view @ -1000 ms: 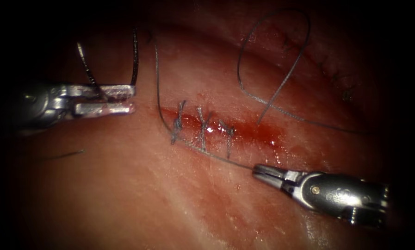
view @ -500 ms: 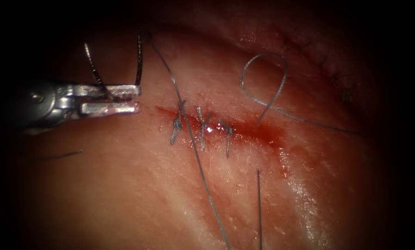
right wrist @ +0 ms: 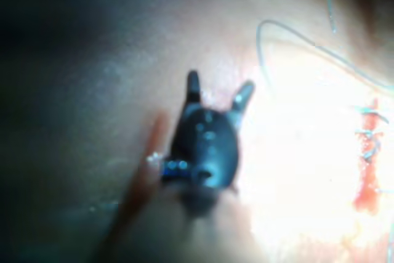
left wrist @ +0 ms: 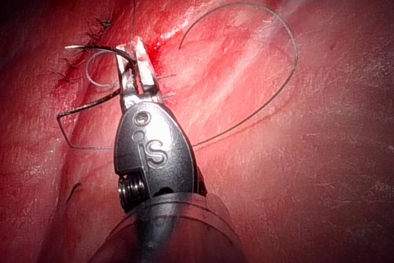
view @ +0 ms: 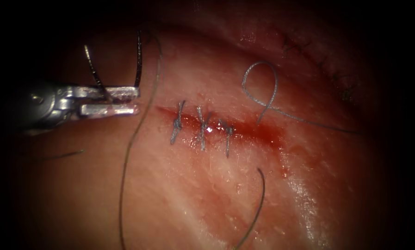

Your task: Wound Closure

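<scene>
Left tool sat at the left of the endoscope frame, to the left of the cut, its jaws closed on the curved needle around mid-curve. Both needle ends rose above the jaws, clear of the tissue; one arc stood near the jaw tips, the other farther back along the jaws. Left wrist view gave the same grip: tool clamped on the dark needle, the point sticking out sideways.

Thread ran from the needle's tail end, curved over the top, then dropped in a long slack line down the lower left of the frame. A small loop of thread lay on the tissue at upper right of centre, above the right end of the cut, with a strand trailing off to the right. Another loose strand curved in the lower centre.

Three stitches crossed the cut's left portion; red fluid pooled along the open right portion.

Right tool appeared in its own wrist view, jaws spread wide, holding nothing, with the tissue beyond it.
</scene>
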Available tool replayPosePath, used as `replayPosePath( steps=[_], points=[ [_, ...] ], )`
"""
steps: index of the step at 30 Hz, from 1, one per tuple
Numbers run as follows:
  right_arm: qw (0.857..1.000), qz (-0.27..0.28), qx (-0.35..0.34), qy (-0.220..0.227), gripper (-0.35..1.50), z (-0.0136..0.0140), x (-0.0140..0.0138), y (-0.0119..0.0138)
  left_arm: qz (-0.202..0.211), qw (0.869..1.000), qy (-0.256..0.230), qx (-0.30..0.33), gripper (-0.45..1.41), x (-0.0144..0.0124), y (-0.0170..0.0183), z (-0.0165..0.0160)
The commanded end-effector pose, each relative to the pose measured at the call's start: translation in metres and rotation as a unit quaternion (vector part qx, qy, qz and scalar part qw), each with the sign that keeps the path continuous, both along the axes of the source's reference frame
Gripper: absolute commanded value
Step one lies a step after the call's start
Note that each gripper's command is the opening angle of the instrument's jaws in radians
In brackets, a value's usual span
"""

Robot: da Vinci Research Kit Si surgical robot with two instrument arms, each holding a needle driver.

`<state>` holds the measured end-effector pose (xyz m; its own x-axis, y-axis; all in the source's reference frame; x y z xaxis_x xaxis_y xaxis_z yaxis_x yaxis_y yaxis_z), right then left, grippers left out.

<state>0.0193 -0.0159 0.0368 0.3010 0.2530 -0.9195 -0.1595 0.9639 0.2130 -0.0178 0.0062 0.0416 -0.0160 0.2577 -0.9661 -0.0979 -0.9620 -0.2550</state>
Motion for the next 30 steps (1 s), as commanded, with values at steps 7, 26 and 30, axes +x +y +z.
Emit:
replayPosePath(
  steps=[7, 26, 30],
  points=[
    [0.998, 0.057, 0.025, -0.004, 1.31, 0.0056, -0.0064, 0.0026, -0.004, 1.000, 0.007, 0.002, -0.45, 0.0000, -0.0004, 0.0012],
    [0.993, 0.088, -0.064, -0.054, 1.30, 0.0177, 0.0002, 0.0074, -0.004, 1.000, 0.017, 0.000, -0.45, -0.0019, -0.0012, 0.0021],
    [0.992, 0.087, -0.068, -0.054, 1.18, 0.0185, 0.0010, 0.0078, 0.000, 1.000, 0.019, -0.003, -0.45, -0.0027, -0.0014, 0.0029]
  ],
)
